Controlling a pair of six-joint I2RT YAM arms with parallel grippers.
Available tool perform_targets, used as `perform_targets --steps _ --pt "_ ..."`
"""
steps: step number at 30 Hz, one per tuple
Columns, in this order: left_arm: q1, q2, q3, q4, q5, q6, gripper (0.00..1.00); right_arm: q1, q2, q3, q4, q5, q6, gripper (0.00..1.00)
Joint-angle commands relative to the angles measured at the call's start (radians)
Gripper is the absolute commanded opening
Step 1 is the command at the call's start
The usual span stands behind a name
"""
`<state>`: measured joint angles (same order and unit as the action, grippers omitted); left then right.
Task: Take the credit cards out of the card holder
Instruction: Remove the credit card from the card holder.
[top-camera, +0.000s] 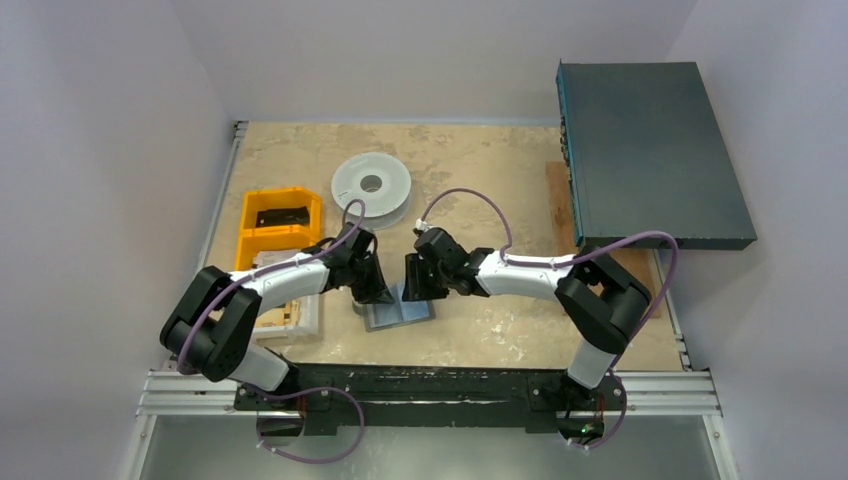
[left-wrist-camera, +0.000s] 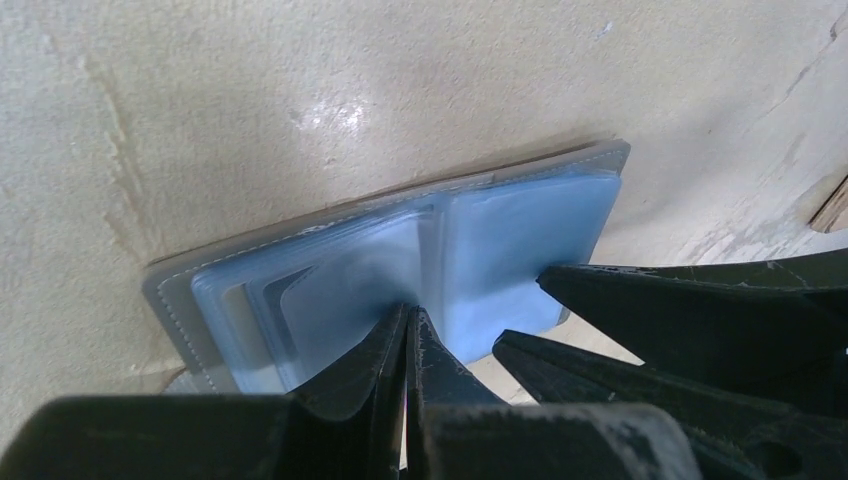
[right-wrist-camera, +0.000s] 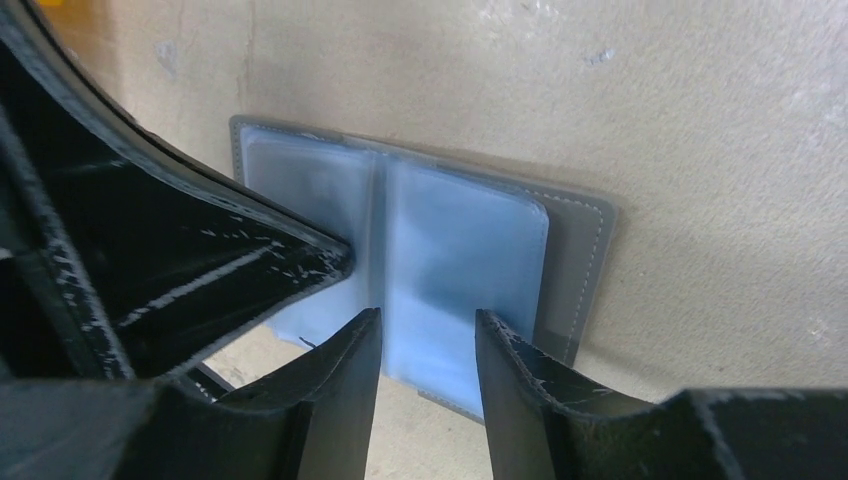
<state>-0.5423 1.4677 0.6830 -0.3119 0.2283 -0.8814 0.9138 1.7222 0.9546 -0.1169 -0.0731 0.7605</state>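
Found the holder (right-wrist-camera: 440, 240) spread open and flat on the tabletop (top-camera: 480, 160), right beneath both sets of fingertips. Saw the left hand (left-wrist-camera: 408, 315) pinched tight, no gap between its fingers, tips pressed down at the centre fold among the bluish clear sleeves (left-wrist-camera: 510, 230). Could not tell whether a sleeve edge was caught in that pinch. Spotted the right hand (right-wrist-camera: 427, 320) just beside the left one, fingers parted, gripping nothing, tips poised over the sleeve page on its own side of the fold, grey cover peeking out beyond that page. Too cloudy, those sleeves, to tell what sat inside. Noted the spool (top-camera: 371, 186) well beyond the left hand, apart from the holder.
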Motion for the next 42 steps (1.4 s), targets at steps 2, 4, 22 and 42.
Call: perform_targets --steps 2,4,22,42 --pt "-0.011 0.040 -0.007 -0.007 -0.031 -0.012 0.02 0.025 0.014 0.076 -0.017 0.016 -0.035 0.40" --pt "-0.010 0.038 -0.007 -0.007 -0.031 -0.012 0.02 0.042 0.029 0.091 -0.011 0.010 -0.031 0.39" --pt "-0.010 0.022 0.014 -0.015 -0.017 -0.002 0.02 0.079 0.169 0.129 -0.051 0.058 -0.006 0.18" --pt "0.034 -0.212 0.055 -0.208 -0.087 0.075 0.13 0.066 0.245 0.046 -0.058 0.058 0.020 0.04"
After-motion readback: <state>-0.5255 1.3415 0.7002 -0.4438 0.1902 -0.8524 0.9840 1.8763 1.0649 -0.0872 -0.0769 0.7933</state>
